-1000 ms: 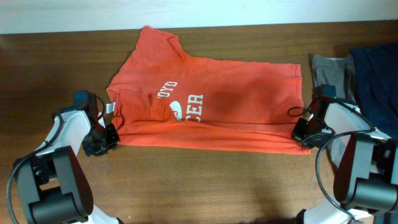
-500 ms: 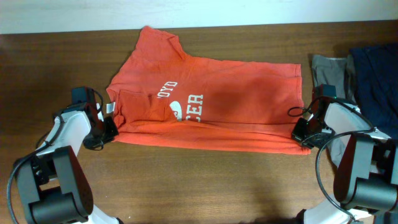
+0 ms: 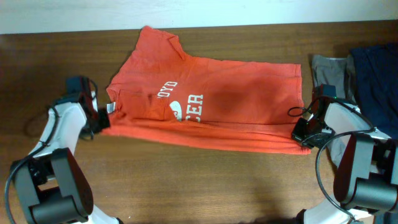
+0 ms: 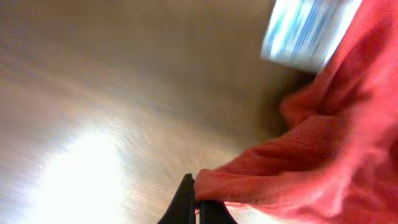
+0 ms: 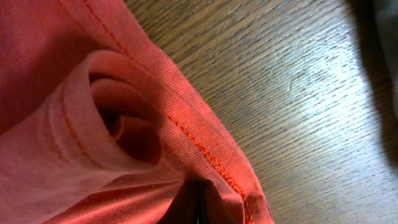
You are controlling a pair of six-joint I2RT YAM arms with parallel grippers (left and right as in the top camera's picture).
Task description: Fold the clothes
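Note:
The orange-red T-shirt (image 3: 217,102) lies part folded across the wooden table, its white print showing left of the middle. My left gripper (image 3: 99,121) is shut on the shirt's near-left corner; the left wrist view shows the pinched fold of cloth (image 4: 280,180) at my fingertips (image 4: 199,205), with a white label (image 4: 308,28) beyond. My right gripper (image 3: 303,135) is shut on the shirt's near-right hem corner; the right wrist view shows rolled cloth and the stitched hem (image 5: 186,124) over my fingers (image 5: 198,202).
A grey garment (image 3: 329,71) and a dark blue garment (image 3: 376,68) lie at the right edge, just behind my right arm. A white wall strip runs along the table's far edge.
My left gripper has moved up and to the left, pulling the shirt's near-left corner with it; the front edge now slants. The right gripper has not moved.

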